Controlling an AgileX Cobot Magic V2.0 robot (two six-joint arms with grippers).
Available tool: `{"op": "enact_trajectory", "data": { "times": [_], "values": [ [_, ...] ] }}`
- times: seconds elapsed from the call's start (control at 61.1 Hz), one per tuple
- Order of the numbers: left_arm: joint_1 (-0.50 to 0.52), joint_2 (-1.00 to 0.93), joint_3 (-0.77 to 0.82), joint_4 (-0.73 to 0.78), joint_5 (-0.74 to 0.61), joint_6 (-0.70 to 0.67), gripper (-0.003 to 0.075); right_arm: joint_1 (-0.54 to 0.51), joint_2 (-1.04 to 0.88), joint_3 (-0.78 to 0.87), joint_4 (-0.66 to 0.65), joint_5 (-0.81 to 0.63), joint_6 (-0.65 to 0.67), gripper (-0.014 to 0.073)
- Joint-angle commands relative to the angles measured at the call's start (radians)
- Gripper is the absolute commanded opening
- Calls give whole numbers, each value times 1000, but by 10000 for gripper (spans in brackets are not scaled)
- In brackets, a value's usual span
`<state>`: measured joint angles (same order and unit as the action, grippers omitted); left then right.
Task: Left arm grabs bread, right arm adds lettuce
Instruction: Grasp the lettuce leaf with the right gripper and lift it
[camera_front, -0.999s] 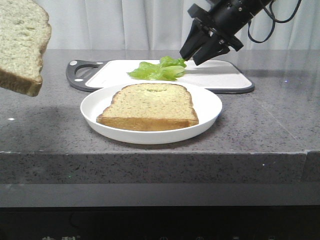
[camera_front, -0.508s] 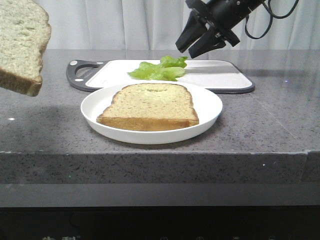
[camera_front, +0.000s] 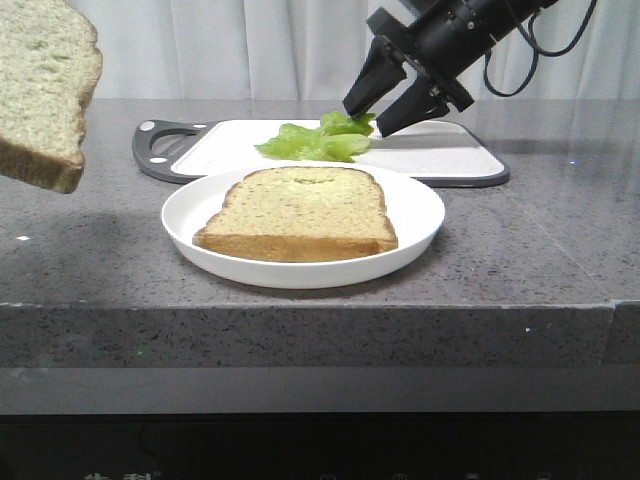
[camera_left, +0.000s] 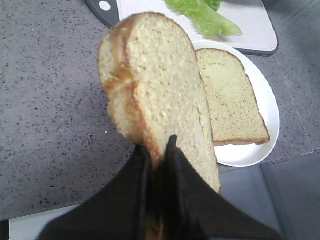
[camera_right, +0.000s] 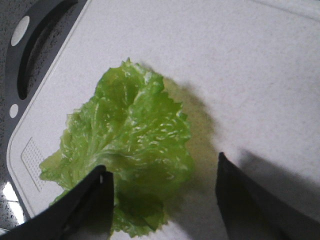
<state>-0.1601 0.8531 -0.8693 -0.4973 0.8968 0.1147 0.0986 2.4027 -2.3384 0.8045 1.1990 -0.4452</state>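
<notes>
My left gripper (camera_left: 157, 147) is shut on the thick bread slice (camera_left: 160, 95) and holds it in the air at the left; the slice shows at the front view's upper left (camera_front: 40, 90), the gripper itself out of that view. The green lettuce leaf (camera_front: 320, 140) lies on the white cutting board (camera_front: 440, 150); it also shows in the right wrist view (camera_right: 127, 150). My right gripper (camera_front: 385, 112) is open just above the leaf's right end, one finger over the leaf (camera_right: 95, 200), the other over bare board, and holds nothing.
A thinner bread slice (camera_front: 300, 212) lies on a white plate (camera_front: 420, 215) in front of the cutting board, also in the left wrist view (camera_left: 230, 97). The board's dark handle (camera_front: 155, 145) points left. The grey counter edge runs along the front.
My right gripper rose from the lettuce, then came back down over it with its jaws spread wider. The lettuce stayed on the board. The left arm and its bread have not moved.
</notes>
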Motion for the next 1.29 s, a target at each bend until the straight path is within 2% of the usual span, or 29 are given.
{"op": "enact_trajectory", "data": {
  "times": [0.0,0.393,0.491,0.639,0.835,1.113,1.277],
  "values": [
    [2,-7,-28,-32,-59,-1,-19,6,-71,-33,70,-5,-9,474],
    [2,-7,-28,-32,-59,-1,-19,10,-71,-33,76,-5,-9,463],
    [2,-7,-28,-32,-59,-1,-19,10,-71,-33,76,-4,-9,343],
    [2,-7,-28,-32,-59,-1,-19,10,-71,-33,76,-5,-9,71],
    [2,-7,-28,-32,-59,-1,-19,8,-72,-33,83,-15,-9,-108],
    [2,-7,-28,-32,-59,-1,-19,-36,-126,-33,241,-30,-7,-102],
    [2,-7,-28,-32,-61,-1,-19,-68,-167,-47,252,-10,61,-102]
  ]
}}
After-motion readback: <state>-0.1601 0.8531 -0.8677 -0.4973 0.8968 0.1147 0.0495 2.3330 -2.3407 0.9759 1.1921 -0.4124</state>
